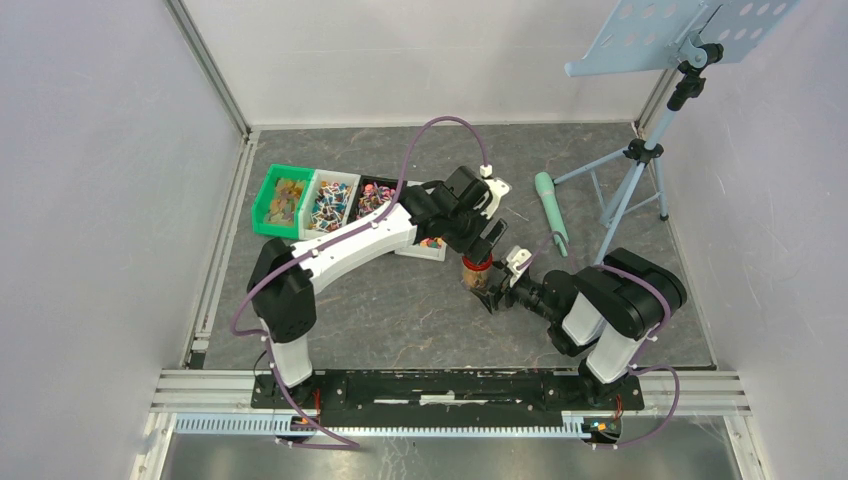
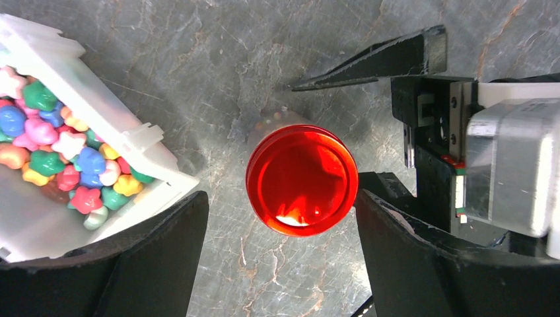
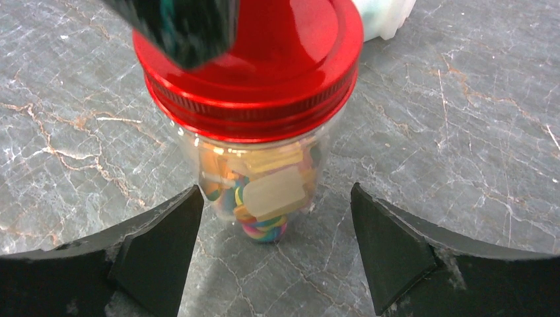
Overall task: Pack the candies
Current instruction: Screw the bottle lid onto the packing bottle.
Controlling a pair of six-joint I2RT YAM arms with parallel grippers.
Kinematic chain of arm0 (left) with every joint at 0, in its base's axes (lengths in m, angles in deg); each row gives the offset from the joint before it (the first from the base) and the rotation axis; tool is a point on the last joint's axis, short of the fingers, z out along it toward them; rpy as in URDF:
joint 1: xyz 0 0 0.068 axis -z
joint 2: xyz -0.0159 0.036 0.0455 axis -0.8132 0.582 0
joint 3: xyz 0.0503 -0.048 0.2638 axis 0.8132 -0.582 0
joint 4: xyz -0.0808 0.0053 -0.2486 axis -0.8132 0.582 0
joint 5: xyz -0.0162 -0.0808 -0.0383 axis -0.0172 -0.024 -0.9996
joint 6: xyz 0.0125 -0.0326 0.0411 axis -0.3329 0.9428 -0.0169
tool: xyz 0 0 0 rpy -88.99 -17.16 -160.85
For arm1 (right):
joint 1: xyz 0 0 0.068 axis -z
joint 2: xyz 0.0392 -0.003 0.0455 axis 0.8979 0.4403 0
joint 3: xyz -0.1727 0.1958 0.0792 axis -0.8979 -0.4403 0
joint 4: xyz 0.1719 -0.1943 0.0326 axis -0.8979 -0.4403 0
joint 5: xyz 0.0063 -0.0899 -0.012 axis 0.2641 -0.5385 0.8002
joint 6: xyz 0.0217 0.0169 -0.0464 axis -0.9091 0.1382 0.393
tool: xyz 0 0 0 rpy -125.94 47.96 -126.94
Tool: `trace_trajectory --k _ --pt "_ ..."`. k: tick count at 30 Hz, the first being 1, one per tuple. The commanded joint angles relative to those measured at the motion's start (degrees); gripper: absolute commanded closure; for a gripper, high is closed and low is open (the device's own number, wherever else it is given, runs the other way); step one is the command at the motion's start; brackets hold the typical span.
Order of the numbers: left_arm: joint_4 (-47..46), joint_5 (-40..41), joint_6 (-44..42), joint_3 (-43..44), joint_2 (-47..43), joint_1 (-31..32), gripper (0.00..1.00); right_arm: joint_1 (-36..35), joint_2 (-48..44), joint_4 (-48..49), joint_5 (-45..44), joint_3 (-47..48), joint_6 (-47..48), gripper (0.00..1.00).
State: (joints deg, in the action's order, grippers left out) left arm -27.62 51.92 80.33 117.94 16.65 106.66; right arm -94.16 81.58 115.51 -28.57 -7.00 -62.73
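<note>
A clear jar point(image 3: 264, 185) with a red lid point(image 3: 257, 66) stands upright on the grey marble table, with candies point(image 3: 267, 198) packed inside it. More candies point(image 2: 53, 158) lie in a white bin point(image 2: 132, 142). My left gripper point(image 2: 280, 251) hangs over the jar, open; the lid point(image 2: 302, 179) sits just beyond its fingertips, close to the right one. My right gripper point(image 3: 274, 244) is low beside the jar, open, one finger on each side of the jar's base and clear of it. In the top view the jar point(image 1: 476, 270) stands between both grippers.
A green bin point(image 1: 281, 199) and white bins point(image 1: 331, 203) of candies sit in a row at the back left. A teal tool point(image 1: 551, 210) lies behind the right arm, next to a tripod stand point(image 1: 640, 150). The right gripper's body point(image 2: 502, 165) crowds the left wrist view.
</note>
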Motion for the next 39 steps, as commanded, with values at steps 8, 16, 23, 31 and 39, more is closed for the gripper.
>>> trace_trajectory --k 8,16,23,31,39 --pt "-0.63 -1.27 -4.31 2.00 2.68 0.25 0.18 -1.35 1.36 27.15 -1.19 3.73 0.75 0.17" --pt "-1.52 -0.02 -4.55 1.19 1.61 0.57 0.11 -1.53 1.94 27.11 -1.25 4.47 1.04 0.26" --pt "-1.94 -2.01 -1.97 2.18 -0.69 0.20 0.05 -1.53 2.47 27.14 2.37 5.24 1.39 0.34" --pt "-1.26 -4.91 0.08 0.70 -5.93 -2.27 0.07 -3.14 3.39 27.11 5.91 6.55 2.25 0.38" --pt "0.16 -9.34 0.13 -6.03 -13.29 -4.88 0.11 -7.79 4.84 27.09 7.72 7.74 2.67 0.39"
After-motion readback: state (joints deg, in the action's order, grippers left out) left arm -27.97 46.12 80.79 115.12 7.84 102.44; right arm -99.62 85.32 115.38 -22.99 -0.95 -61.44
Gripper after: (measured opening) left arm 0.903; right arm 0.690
